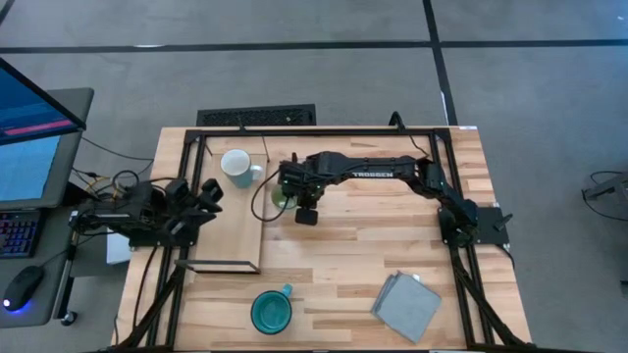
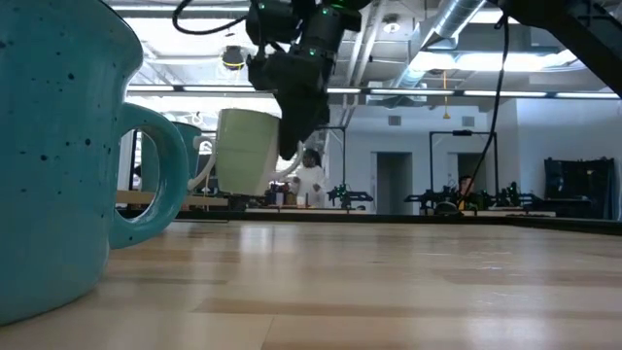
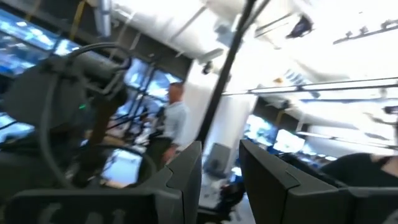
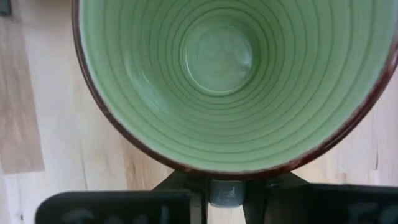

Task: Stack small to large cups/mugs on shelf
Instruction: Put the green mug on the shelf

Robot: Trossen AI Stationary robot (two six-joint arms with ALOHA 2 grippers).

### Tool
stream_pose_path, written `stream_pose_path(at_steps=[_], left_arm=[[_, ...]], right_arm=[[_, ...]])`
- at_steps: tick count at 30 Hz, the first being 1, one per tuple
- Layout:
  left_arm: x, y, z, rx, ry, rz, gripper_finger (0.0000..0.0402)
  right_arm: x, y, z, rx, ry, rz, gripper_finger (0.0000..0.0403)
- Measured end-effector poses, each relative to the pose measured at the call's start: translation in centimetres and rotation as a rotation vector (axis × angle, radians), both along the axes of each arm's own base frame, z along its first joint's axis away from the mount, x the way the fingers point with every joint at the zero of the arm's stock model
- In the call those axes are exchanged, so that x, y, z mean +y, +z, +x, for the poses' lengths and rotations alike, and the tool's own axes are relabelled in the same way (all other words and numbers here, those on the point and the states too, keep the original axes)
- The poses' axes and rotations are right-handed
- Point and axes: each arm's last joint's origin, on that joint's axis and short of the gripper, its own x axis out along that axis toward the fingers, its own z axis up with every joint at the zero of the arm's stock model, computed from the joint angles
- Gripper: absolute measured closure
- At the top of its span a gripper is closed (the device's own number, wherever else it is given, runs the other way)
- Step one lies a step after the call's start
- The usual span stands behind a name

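Mugs, three, on or above a planked wooden tabletop [image 1: 353, 255].

Item 1: light-green mug [image 1: 281, 190], centre of the high view, just right of the shelf. Held clear of the tabletop in the low view [image 2: 248, 151], where it hangs upper left of centre. Right gripper [image 1: 287, 183] is clamped on its handle; the right wrist view looks straight down into the ribbed green interior [image 4: 217, 68], dark rim against the gripper's base.

Item 2: white mug [image 1: 236, 166], upright, upper left of centre in the high view, at the far end of the shelf.

Item 3: teal-blue mug [image 1: 271, 312], upright on the tabletop, bottom centre of the high view, apart from the shelf; fills the left edge of the low view [image 2: 58, 156].

Shelf [image 1: 231, 235]: pale board, left of centre.

Grey cloth [image 1: 405, 306]: folded, lower right.

Left gripper [image 1: 204, 196]: at the left edge of the shelf, fingers [image 3: 186, 174] parted, grasping nothing.
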Motion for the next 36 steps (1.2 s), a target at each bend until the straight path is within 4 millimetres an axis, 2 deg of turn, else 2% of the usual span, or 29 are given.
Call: stream_pose_path(at_steps=[8,13,30,36], left_arm=[[-0.1,0.3,-0.2,-0.04,-0.043,0.017,0.0303],[-0.1,0.3,-0.2,-0.038,-0.048,0.02,0.0303],[-0.2,0.3,-0.2,-0.049,-0.03,0.056,0.0303],[-0.2,0.3,-0.2,-0.048,-0.029,0.057,0.0303]], right_arm=[[0.2,1.3,0.6,-0.078,-0.024,0.003,0.0335],[1.1,2.2,1.2,-0.143,-0.024,0.011,0.0335],[4.0,3.0,2.5,-0.285,-0.021,0.073,0.0335],[3.8,3.1,2.6,-0.3,-0.024,0.075,0.0335]])
